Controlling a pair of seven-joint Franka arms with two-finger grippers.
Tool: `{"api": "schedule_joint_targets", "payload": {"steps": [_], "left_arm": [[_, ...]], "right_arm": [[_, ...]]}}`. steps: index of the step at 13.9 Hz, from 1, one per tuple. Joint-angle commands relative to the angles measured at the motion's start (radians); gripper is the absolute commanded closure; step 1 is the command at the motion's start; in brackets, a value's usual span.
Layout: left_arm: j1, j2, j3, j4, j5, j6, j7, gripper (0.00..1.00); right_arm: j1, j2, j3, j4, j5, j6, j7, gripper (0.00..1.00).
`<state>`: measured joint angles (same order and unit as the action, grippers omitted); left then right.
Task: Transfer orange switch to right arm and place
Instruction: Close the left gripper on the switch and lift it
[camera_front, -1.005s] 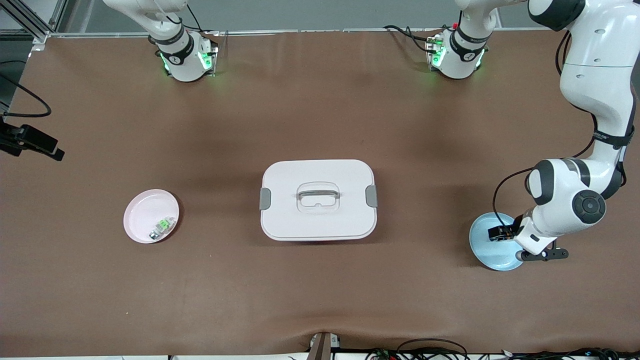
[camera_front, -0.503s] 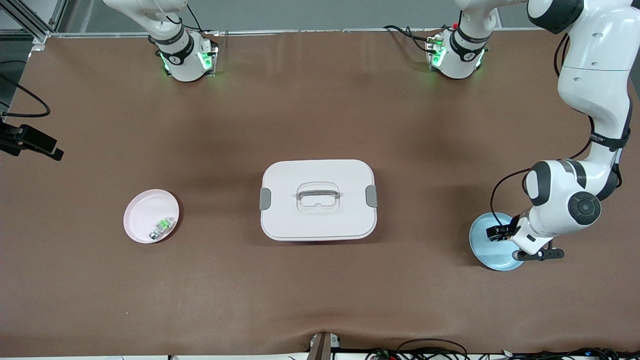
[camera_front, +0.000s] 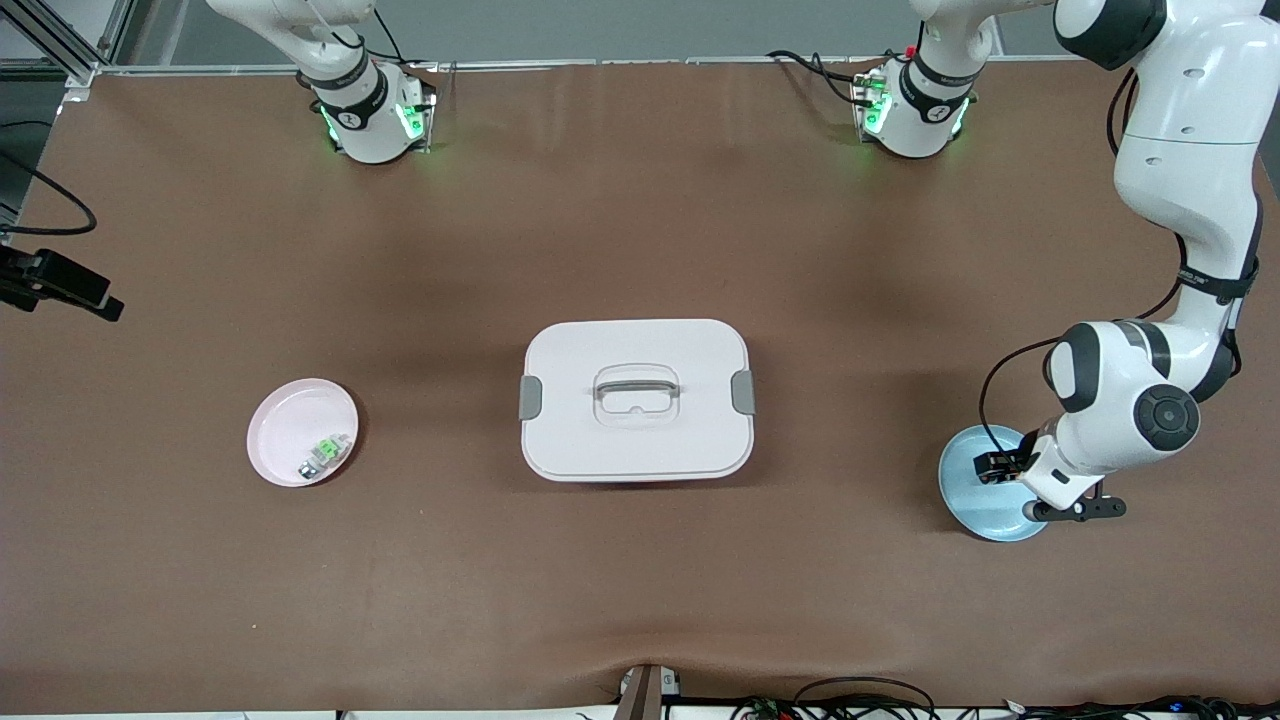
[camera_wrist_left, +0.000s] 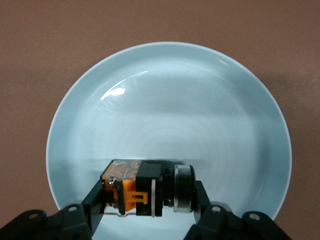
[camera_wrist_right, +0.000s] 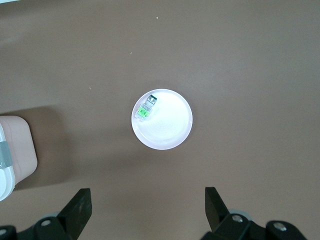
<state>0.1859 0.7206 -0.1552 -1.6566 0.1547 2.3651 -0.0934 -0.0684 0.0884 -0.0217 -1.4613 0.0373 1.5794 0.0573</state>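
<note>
Down in the blue plate (camera_wrist_left: 90, 100), stubby black-and-orange orange switch (camera_wrist_left: 147, 189) between clenched left gripper (camera_wrist_left: 150, 200) jaws.

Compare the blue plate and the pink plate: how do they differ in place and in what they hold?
The blue plate lies at the left arm's end of the table; the pink plate lies at the right arm's end. The blue plate has the orange switch over it, clamped by the left gripper; the pink plate holds a small green-and-clear part, which no gripper touches. The open right gripper hangs high above it. Both are round, shallow and pale.
</note>
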Motion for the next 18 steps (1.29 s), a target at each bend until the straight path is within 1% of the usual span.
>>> {"api": "schedule_joint_targets", "payload": {"steps": [1, 3, 5, 8, 9, 13, 15, 16, 17, 18], "left_arm": [[0.000, -0.015, -0.021, 0.012, 0.023, 0.005, -0.003, 1.00], [-0.005, -0.055, -0.030, 0.012, 0.023, 0.002, 0.001, 1.00], [0.000, -0.101, -0.058, 0.015, 0.022, -0.013, 0.001, 1.00], [0.001, -0.157, -0.096, 0.029, 0.016, -0.073, -0.005, 1.00], [0.000, -0.183, -0.098, 0.029, 0.016, -0.092, 0.000, 1.00], [0.004, -0.315, -0.147, 0.032, 0.019, -0.271, 0.018, 1.00], [0.007, -0.372, -0.208, 0.038, 0.019, -0.346, 0.145, 1.00], [0.009, -0.401, -0.222, 0.038, 0.011, -0.372, 0.221, 1.00], [0.009, -0.427, -0.246, 0.040, 0.006, -0.412, 0.259, 1.00], [0.009, -0.447, -0.273, 0.061, -0.016, -0.455, 0.270, 1.00]], "right_arm": [[-0.014, -0.015, 0.009, -0.010, 0.015, -0.006, 0.009, 0.00], [-0.014, -0.015, 0.009, -0.010, 0.015, -0.006, 0.009, 0.00], [-0.014, -0.015, 0.009, -0.010, 0.015, -0.006, 0.009, 0.00], [-0.013, -0.015, 0.009, -0.010, 0.021, -0.006, 0.009, 0.00], [-0.014, -0.015, 0.009, -0.010, 0.024, -0.006, 0.009, 0.00], [-0.018, -0.015, 0.009, -0.010, 0.041, -0.004, 0.009, 0.00], [-0.030, -0.015, 0.009, -0.010, 0.042, -0.006, 0.007, 0.00], [-0.031, -0.015, 0.009, -0.010, 0.042, -0.004, 0.006, 0.00], [-0.031, -0.010, 0.009, -0.008, 0.042, -0.003, 0.001, 0.00], [-0.031, -0.010, 0.009, -0.008, 0.042, -0.003, -0.002, 0.00]]}}
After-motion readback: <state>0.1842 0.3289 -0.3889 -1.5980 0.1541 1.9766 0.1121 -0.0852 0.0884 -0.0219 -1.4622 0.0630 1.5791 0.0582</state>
